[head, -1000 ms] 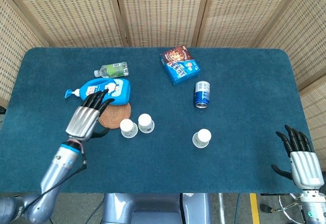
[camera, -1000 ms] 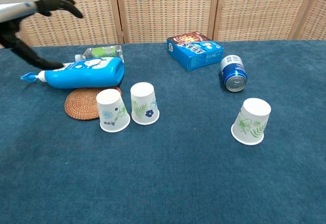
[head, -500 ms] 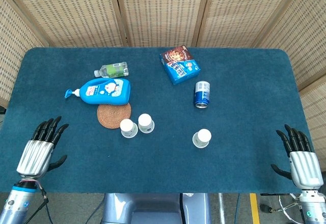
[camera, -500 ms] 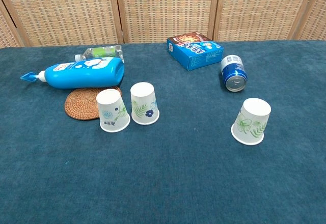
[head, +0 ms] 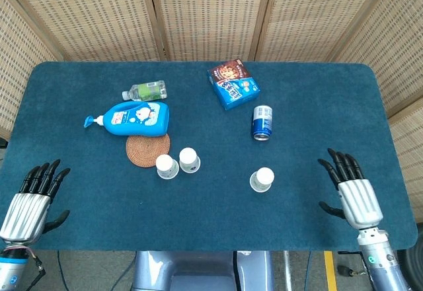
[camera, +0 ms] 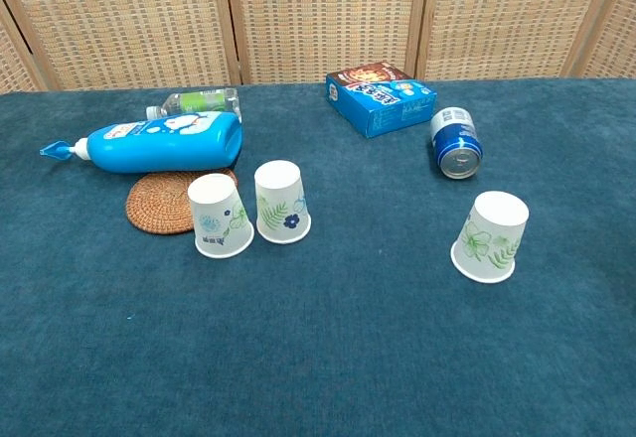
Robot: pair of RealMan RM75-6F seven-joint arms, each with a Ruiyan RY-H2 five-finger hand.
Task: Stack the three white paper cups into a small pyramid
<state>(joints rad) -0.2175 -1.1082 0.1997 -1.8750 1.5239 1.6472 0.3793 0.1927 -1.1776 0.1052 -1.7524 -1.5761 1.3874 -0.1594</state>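
The left hand hovers at the table's near left corner, fingers spread and holding nothing. The right hand sits at the near right edge, fingers likewise apart and empty. The lone cup stands upside down, near the right hand's fingertips but apart from them. The cup pair stands inverted side by side, touching, well apart from the left hand, just beside a woven coaster with a blue pump bottle lying over its far edge.
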